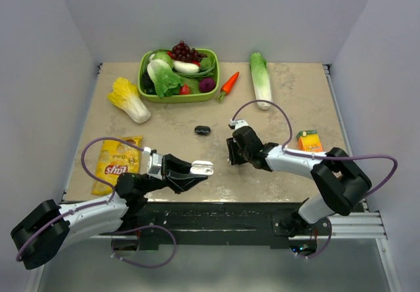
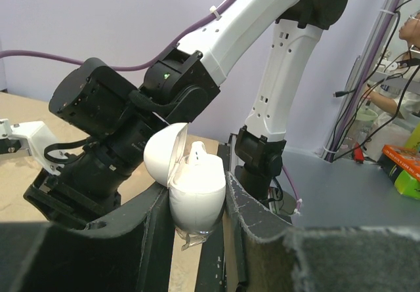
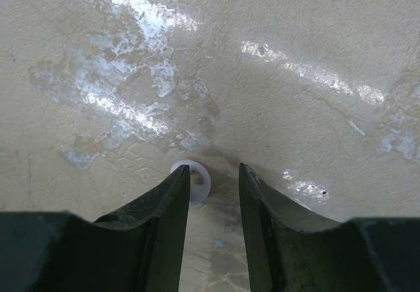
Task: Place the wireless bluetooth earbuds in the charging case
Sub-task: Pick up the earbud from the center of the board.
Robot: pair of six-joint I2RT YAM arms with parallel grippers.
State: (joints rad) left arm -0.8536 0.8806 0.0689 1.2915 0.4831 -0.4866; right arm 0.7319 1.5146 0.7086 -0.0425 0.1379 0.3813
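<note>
Beige bench (image 1: 295,95) | left gripper (image 1: 197,172) pinching open case (image 2: 197,187) | right gripper (image 3: 213,168) spread, right of case, earbud (image 3: 200,182) off-centre against one finger | risk: closing may flick earbud away

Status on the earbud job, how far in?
Done: charging case, lid open, clamped in left gripper; one earbud looks seated. In hand: right gripper down at the table, jaws open beside the second earbud. Left: grip it, seat it.
</note>
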